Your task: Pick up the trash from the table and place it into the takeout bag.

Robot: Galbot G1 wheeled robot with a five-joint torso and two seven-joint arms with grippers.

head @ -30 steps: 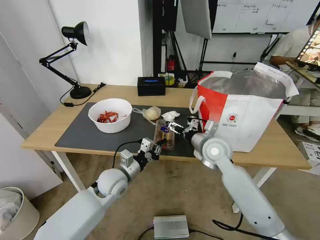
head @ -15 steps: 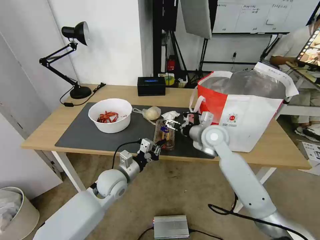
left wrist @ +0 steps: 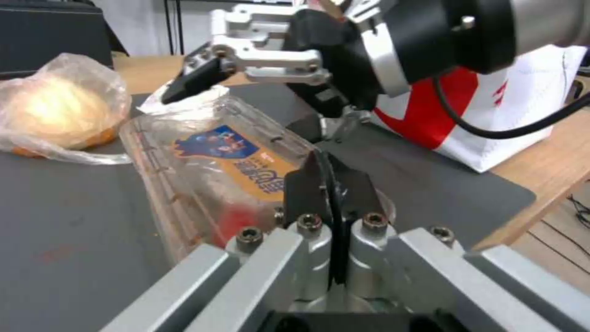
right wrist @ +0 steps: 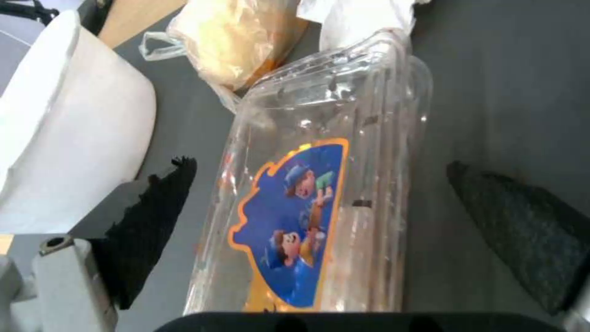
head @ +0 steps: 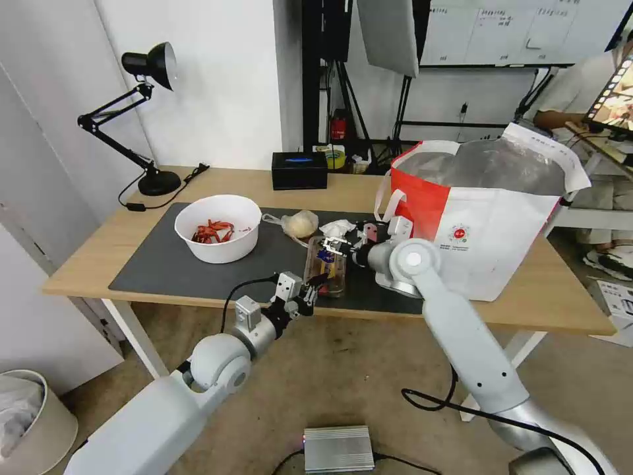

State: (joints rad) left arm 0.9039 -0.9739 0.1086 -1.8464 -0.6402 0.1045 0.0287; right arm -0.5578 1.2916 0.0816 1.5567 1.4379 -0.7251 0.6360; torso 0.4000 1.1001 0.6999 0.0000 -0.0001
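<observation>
Since a second ago, moved leftward and farther over the mat: right claw [head: 334,245], now poised above the far end of the tray [head: 325,265]. Spread wide, holding nothing, one dark pad [right wrist: 154,221] on each side of the tray's labelled lid [right wrist: 295,221], neither touching. Seen just beyond that claw: tissue [head: 337,227] and baggie [head: 300,223]. Farther to its left: bowl [head: 218,227] with red scraps. Close on its right: bag [head: 481,211], upright on the surface [head: 567,303], mouth open. Left claw [head: 310,290] stayed parked at the surface's near edge, just short of the tray's near end, fingers [left wrist: 332,193] pressed together and empty. Right claw [left wrist: 246,60] visible from there above the tray's far end [left wrist: 215,152], baggie [left wrist: 55,110] off to the side.
</observation>
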